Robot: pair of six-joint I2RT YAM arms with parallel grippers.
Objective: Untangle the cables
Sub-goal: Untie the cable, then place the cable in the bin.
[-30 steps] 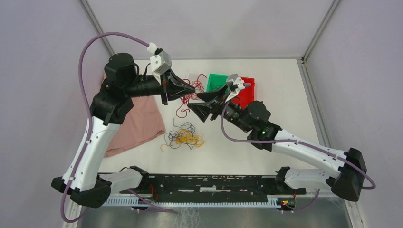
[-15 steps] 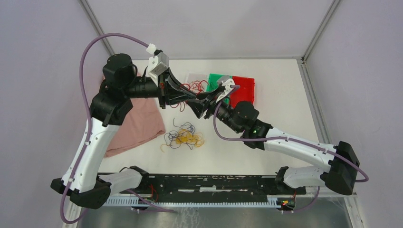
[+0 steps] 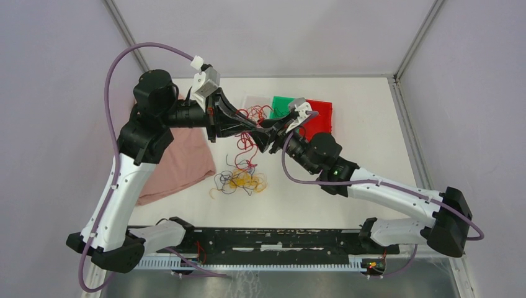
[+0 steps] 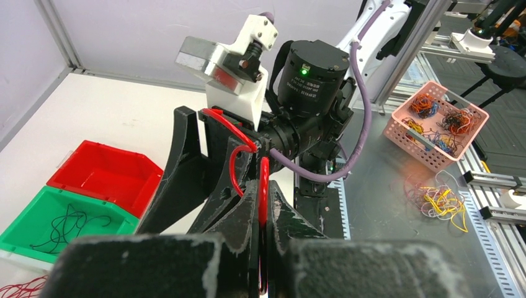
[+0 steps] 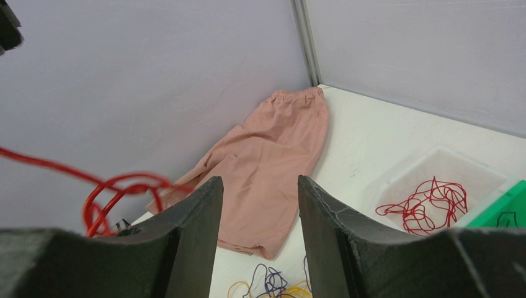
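Pinches a red cable in the tightly pressed left gripper, raised above mid-table. Holds the right gripper spread just right of it, gripping nothing. Shows other cables heaped on the table, nearer.

The right gripper has its jaws standing apart, and a red cable loops just left of them. Beyond lies a pink cloth by the wall. A pale tray holds red cables, and yellow and dark strands lie lower down.
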